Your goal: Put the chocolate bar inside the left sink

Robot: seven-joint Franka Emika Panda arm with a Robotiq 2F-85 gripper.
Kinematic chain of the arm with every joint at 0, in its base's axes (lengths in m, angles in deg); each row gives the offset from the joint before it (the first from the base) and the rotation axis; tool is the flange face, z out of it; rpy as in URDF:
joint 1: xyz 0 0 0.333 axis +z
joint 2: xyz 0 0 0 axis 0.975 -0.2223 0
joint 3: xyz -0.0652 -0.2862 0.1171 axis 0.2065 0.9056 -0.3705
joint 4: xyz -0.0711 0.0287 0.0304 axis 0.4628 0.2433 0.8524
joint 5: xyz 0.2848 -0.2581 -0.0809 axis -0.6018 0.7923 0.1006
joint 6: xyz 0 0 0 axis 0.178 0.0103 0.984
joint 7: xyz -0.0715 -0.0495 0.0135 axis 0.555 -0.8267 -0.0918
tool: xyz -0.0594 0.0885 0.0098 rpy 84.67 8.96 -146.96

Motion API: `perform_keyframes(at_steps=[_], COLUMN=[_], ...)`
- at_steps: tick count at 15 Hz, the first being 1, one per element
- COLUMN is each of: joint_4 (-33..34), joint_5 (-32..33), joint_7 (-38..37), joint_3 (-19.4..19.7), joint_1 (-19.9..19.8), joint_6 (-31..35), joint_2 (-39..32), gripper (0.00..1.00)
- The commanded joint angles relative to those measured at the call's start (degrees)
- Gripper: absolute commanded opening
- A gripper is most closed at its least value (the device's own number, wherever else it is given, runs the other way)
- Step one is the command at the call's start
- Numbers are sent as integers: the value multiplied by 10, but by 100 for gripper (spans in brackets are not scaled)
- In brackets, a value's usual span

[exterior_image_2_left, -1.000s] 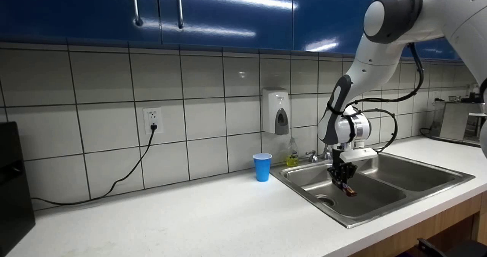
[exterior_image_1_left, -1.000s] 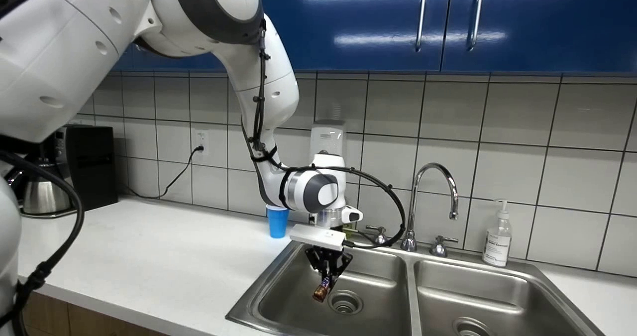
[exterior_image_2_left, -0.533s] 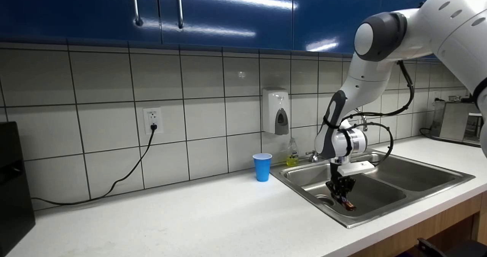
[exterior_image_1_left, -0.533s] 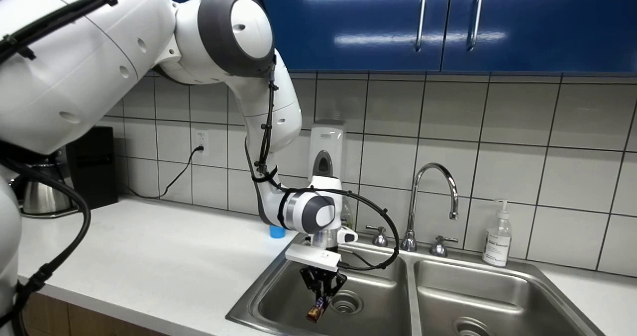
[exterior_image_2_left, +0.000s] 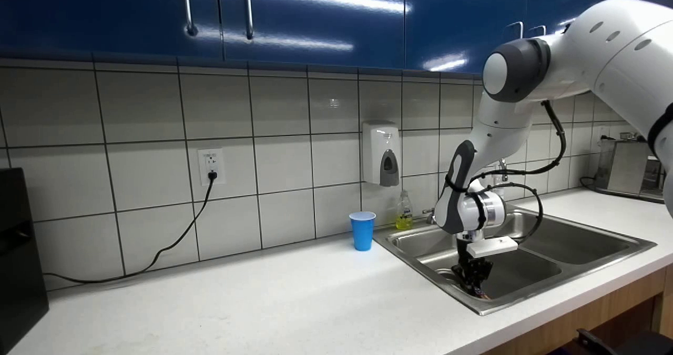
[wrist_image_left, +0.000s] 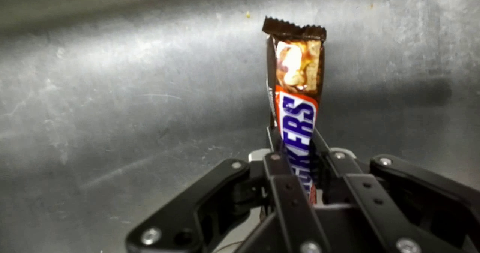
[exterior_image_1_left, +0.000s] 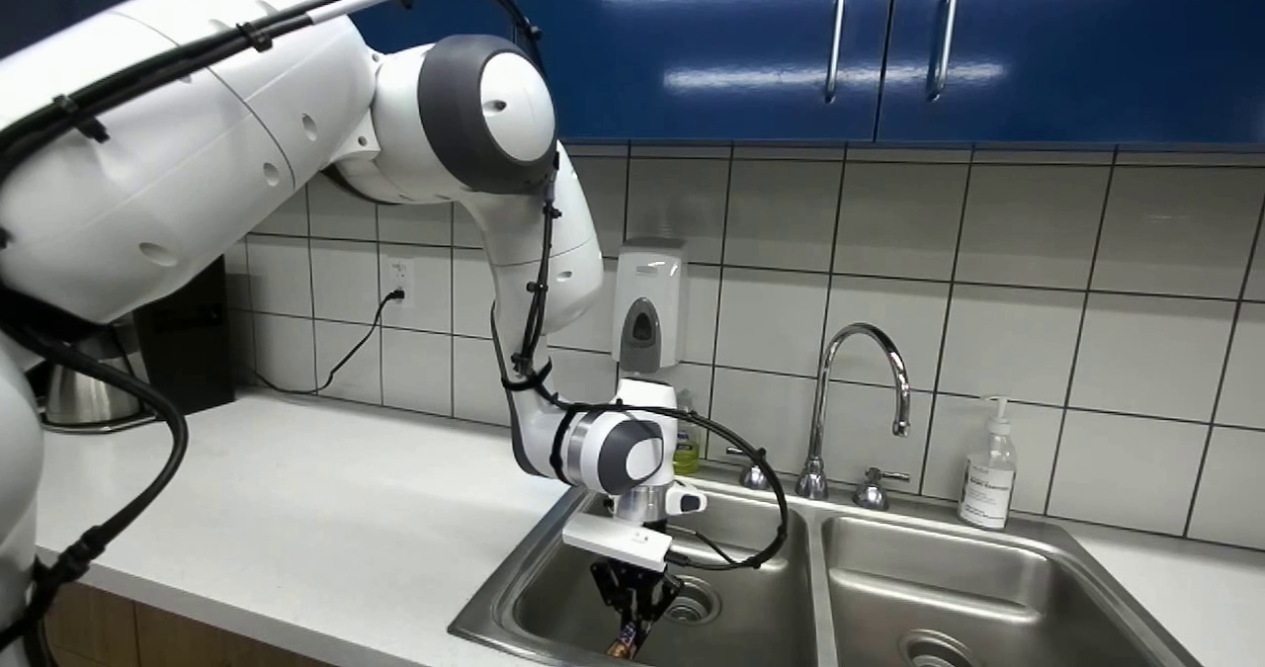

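The grasp is made and the carry looks done, so in my judgement only the letting-go is left, perhaps with a little lowering first. The end effector [wrist_image_left: 296, 142] is pinching the chocolate bar [wrist_image_left: 298, 73], a finger pressed against each long side, and a good part of the bar — its brown crimped end, the picture of the filling and some of the blue lettering — sticks out beyond the fingertips. Around it the wrist view shows scuffed grey metal, which I take to be the basin's floor. In an exterior view the bar hangs within the left sink [exterior_image_1_left: 756, 608], near the round drain [exterior_image_1_left: 695, 603] and well apart from the other basin [exterior_image_1_left: 978, 568]. It seems to be below the rim in both exterior views, but whether its tip touches the steel I cannot tell. The bar is in the right place, then, though not yet free. What remains, as I read it, is to settle it on the floor of the sink, part the fingers and lift away. The blue cup [exterior_image_2_left: 363, 232], upright on the counter [exterior_image_1_left: 296, 509] just beside the sink, should have no part in that.
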Motion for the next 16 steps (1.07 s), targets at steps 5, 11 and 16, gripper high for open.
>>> perform_keyframes(at_steps=[5,11,16], joint_4=[17,16,18], joint_5=[9,7,12], joint_7=[-25,-31,-49], joint_3=[0,-1,9], joint_1=[4,7,21], joint_6=[-2,-3,22], joint_2=[-23,-15,-2], gripper=[45,89,100])
